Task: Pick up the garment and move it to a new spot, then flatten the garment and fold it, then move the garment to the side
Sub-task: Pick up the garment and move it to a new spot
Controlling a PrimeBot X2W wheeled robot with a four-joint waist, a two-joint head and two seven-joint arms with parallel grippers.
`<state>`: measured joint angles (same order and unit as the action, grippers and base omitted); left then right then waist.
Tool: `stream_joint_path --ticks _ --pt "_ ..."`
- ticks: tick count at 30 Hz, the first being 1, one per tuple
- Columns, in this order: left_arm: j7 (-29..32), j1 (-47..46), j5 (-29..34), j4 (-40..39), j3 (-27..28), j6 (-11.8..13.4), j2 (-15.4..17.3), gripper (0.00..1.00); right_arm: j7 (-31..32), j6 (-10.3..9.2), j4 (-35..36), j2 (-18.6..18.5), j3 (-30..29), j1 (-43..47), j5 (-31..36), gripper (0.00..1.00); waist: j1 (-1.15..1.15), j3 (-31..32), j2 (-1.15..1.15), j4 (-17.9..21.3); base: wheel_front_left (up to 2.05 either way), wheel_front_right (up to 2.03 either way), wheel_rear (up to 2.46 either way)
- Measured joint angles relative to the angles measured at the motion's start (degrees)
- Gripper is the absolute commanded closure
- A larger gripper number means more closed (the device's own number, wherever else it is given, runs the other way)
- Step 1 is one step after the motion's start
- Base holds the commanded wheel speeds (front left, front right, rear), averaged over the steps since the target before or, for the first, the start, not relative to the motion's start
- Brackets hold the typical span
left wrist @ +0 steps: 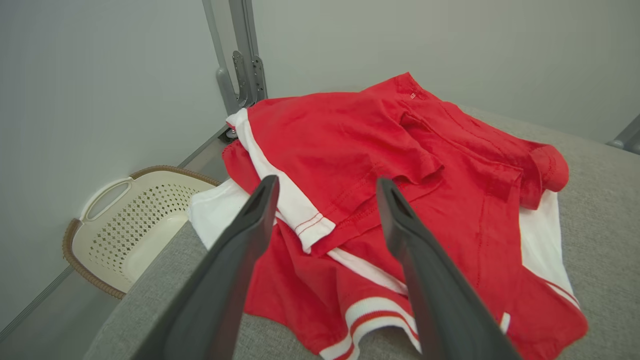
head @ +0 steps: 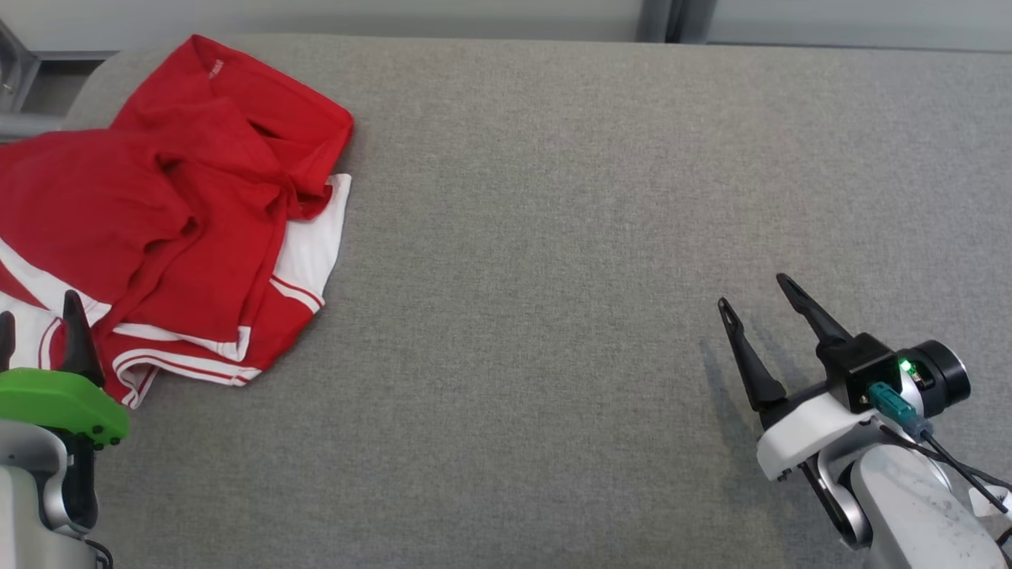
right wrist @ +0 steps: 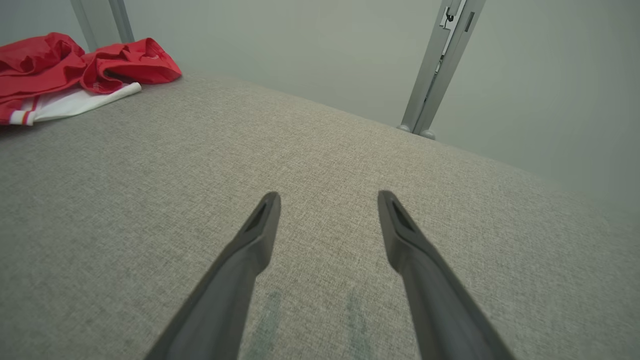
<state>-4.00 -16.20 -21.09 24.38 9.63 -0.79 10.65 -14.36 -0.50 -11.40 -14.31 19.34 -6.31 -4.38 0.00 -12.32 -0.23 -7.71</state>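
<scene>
Lying in a crumpled heap, the red cotton-like garment with white bands and red-striped hems (head: 182, 197) occupies the far left corner of the grey woven-fabric desk (head: 553, 237). It is neither flattened nor folded. Several layers overlap, and a white panel shows beneath the red cloth on its right side. In the left wrist view the garment (left wrist: 360, 150) has a white part reaching the edge of the desk (left wrist: 600, 225).

The left claw (head: 38, 312) stands at the garment's near hem with its two dark fingers apart and nothing between them. From its own camera, the left claw (left wrist: 327, 182) points across the heap. Whether the tips touch the cloth cannot be told. A bright green cover (head: 55, 403) sits on that wrist.

The right claw (head: 753, 291) is well apart from the garment, over bare desk at the lower right, fingers spread and empty. In its own view the right claw (right wrist: 328, 195) casts faint shadows on the desk (right wrist: 150, 200), with the garment (right wrist: 60, 65) at the upper left.

Beside the desk's left edge, a cream perforated plastic basket with a brown woven rim (left wrist: 135, 225) rests on the grey floor (left wrist: 45, 325) against a pale grey wall (left wrist: 100, 75). A grey metal post (left wrist: 245, 65) rises behind the garment, and another grey metal upright (right wrist: 440, 65) stands behind the far edge.
</scene>
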Motion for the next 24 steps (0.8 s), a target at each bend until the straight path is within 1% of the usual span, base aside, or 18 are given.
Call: stream_joint_path --ticks 3,8,18,20,24 --pt "1.6 -1.8 -0.6 1.7 1.1 0.7 0.8 0.00 -0.1 0.52 0.3 0.1 0.2 -1.4 0.6 0.00 0.00 -2.2 0.00 0.8 0.00 0.00 0.00" --pt "3.9 -5.0 -2.1 3.8 1.9 1.8 1.2 0.00 -0.1 0.55 1.0 0.0 -0.1 -3.9 0.9 0.00 0.00 -5.9 0.00 2.2 0.00 0.00 0.00" --pt "5.2 -15.7 -2.8 4.3 0.9 1.7 1.3 0.00 -0.1 0.57 1.8 0.0 -0.5 -9.2 1.9 0.00 0.00 -13.5 0.00 4.2 0.00 0.00 0.00" --pt "5.6 -16.9 -2.7 5.6 1.1 1.9 1.4 0.00 -0.1 0.58 1.7 0.3 -0.3 -10.6 1.9 0.00 0.00 -15.3 0.00 4.7 0.00 0.00 0.00" --pt "5.7 -17.0 -2.7 8.2 1.2 2.4 1.8 0.00 -0.1 0.65 1.3 1.3 -0.1 -11.3 1.9 0.00 0.01 -16.9 0.00 5.6 0.00 0.00 0.00"
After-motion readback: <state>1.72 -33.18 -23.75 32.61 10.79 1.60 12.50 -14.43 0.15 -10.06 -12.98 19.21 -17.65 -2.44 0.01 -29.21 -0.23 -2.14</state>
